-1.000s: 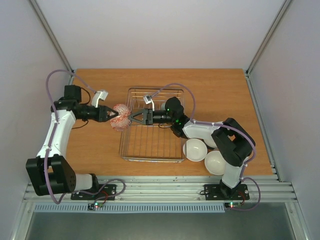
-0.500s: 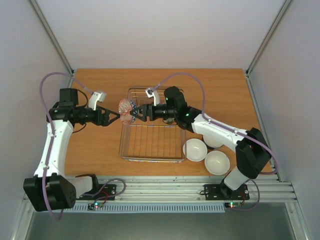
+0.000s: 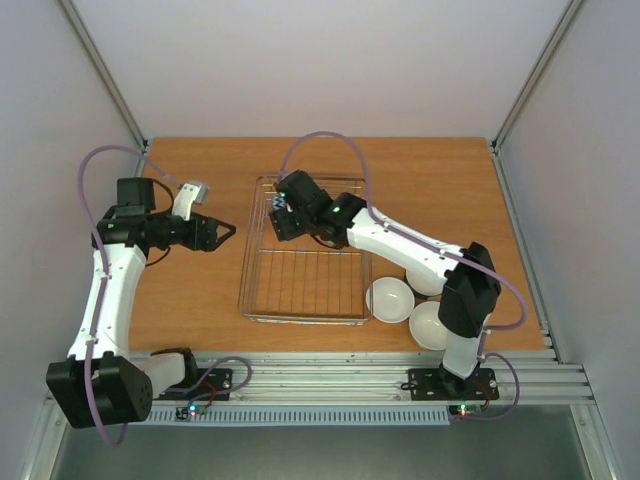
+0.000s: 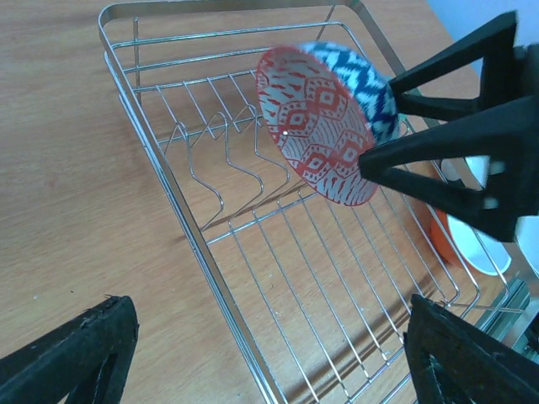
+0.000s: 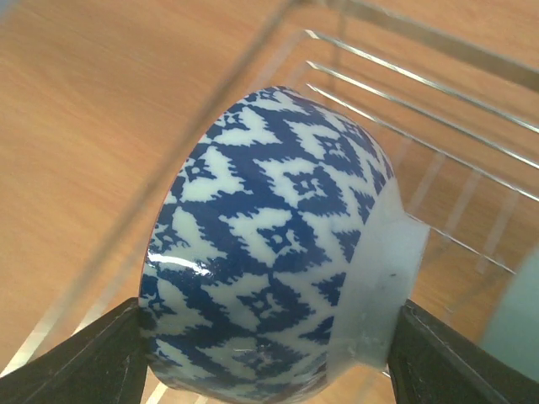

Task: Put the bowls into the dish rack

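The patterned bowl (image 4: 316, 126), red-patterned inside and blue zigzag outside (image 5: 269, 244), hangs tilted on its side over the back left part of the dish rack (image 3: 246, 290). My right gripper (image 3: 281, 216) is shut on it, one finger (image 5: 88, 362) at the rim and the other (image 5: 459, 362) at the foot. My left gripper (image 3: 226, 232) stands open over the table just left of the rack, nothing between its fingers (image 4: 76, 358). In the top view the bowl is mostly hidden under the right wrist. Three white-inside bowls (image 3: 389, 298) sit right of the rack.
An orange bowl (image 4: 438, 229) shows behind the right gripper's fingers (image 4: 446, 151) in the left wrist view. The rack's upright wire dividers (image 4: 210, 156) stand at its back end. Frame posts rise at the table's far corners.
My left gripper opened and let go of the patterned bowl. My right gripper took the bowl and carried it over the rack's back left part.
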`<act>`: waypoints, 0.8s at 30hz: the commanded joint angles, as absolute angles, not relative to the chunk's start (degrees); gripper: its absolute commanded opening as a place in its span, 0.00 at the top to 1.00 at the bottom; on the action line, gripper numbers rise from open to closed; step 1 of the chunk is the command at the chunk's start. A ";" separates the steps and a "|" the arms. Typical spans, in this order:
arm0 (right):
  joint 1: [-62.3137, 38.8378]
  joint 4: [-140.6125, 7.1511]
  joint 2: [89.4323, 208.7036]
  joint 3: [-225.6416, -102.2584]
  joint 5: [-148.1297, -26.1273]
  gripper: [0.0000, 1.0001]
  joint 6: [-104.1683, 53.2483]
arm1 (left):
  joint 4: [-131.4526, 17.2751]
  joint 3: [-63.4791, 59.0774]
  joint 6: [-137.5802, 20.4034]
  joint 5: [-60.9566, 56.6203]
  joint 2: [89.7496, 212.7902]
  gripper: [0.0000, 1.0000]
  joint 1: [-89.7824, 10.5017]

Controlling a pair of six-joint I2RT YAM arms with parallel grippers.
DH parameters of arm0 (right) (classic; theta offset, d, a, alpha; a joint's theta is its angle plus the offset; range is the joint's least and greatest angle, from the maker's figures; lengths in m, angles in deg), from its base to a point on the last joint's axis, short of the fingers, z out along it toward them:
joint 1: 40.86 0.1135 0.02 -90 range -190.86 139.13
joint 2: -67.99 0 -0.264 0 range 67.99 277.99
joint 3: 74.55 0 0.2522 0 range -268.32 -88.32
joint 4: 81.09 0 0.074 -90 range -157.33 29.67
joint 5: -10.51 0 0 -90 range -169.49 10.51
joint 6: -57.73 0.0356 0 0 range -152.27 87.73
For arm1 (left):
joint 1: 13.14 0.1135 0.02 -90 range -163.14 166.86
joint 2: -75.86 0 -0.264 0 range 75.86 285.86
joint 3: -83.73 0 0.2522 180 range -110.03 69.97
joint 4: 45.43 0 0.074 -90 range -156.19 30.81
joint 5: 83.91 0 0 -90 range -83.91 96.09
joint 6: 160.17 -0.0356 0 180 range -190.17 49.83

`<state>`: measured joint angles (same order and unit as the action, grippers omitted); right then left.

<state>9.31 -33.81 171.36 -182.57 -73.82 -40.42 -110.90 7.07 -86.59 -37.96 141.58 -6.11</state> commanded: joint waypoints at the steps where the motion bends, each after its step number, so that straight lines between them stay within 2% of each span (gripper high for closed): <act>1: 10.23 -24.67 172.95 -186.54 -57.15 0.99 -42.99 | -108.61 7.73 -86.29 -37.63 141.90 0.14 -6.24; 10: 11.34 -23.12 174.15 -188.08 -51.30 0.99 -43.83 | -108.59 8.23 -86.77 -38.33 142.73 0.14 -6.20; 24: 12.41 -24.56 175.66 -188.47 -55.66 0.99 -43.65 | -108.80 8.45 -87.35 -38.66 142.89 0.14 -6.25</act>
<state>11.21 -23.12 174.79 -186.42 -55.26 -43.10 -110.63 7.97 -86.70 -38.00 142.65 -6.11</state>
